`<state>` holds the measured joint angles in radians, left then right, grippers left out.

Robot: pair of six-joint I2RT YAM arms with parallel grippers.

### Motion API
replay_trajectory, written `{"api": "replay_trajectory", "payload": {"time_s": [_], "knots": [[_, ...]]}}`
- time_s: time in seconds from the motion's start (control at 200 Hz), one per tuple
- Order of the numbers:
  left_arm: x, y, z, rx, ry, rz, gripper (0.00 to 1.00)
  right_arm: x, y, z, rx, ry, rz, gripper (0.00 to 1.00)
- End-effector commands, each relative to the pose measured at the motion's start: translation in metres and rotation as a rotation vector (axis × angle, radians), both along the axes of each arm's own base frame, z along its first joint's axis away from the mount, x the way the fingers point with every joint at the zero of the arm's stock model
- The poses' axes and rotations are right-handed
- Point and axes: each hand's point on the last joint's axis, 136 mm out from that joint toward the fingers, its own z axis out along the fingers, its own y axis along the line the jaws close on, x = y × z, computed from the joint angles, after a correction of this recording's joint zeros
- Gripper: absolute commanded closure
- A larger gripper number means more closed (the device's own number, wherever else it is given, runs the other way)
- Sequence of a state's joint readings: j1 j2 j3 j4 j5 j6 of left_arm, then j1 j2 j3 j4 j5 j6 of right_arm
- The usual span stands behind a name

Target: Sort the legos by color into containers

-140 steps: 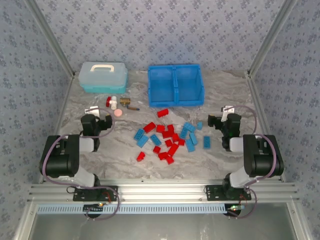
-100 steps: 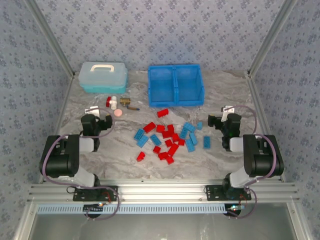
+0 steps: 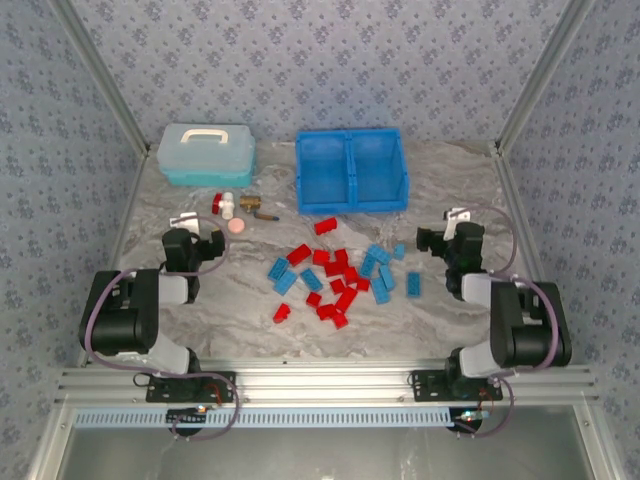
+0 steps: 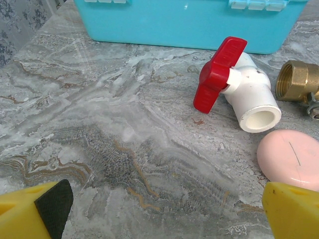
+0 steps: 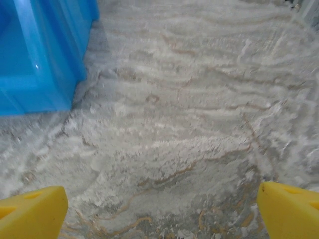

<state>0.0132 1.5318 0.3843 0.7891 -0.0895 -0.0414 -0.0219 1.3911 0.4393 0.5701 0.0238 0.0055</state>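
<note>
the left claw (image 4: 162, 214) stands wide apart, its yellow fingers (image 4: 27, 211) at the lower corners of the wrist view, low over the grey marbled tabletop (image 4: 99, 124) and gripping nothing. just ahead of it lie a pale pink flat disc (image 4: 289, 157), a white plastic valve with a red handle (image 4: 234, 79) and what looks like a brass threaded fitting (image 4: 299, 82), with a pale-blue lidded plastic case (image 4: 189, 25) behind them. the right claw (image 5: 159, 209) is likewise spread and empty, above bare table near the front right corner of the bright blue rectangular plastic bin (image 5: 45, 59), whose two compartments sit side by side at the far middle of the table. the small red and blue studded plastic bricks (image 3: 340, 275) lie loose on the table between the two arms, in front of the bin; one red brick (image 3: 325, 225) lies nearest its front wall.
</note>
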Motion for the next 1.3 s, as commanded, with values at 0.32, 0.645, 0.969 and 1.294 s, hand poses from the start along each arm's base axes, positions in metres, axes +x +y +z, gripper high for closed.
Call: {"api": "replay_trajectory", "payload": {"time_s": [0.32,0.645,0.969,1.294], "knots": [[0.004,-0.004,0.038,0.060,-0.055,0.025,0.01,-0.083,0.025,0.083,0.473,0.232,-0.238,0.00],[-0.059,-0.072,0.178,-0.170,-0.104,-0.125,0.01,-0.113,0.070,0.038,0.241,0.608,-0.111,0.00],[-0.176,-0.217,0.191,-0.021,0.164,-1.093,0.01,-0.105,0.079,-0.026,0.149,0.804,-0.085,0.01],[-0.182,-0.246,0.184,0.056,0.122,-1.275,0.01,-0.109,0.087,-0.073,0.124,0.908,-0.077,0.31]]}}
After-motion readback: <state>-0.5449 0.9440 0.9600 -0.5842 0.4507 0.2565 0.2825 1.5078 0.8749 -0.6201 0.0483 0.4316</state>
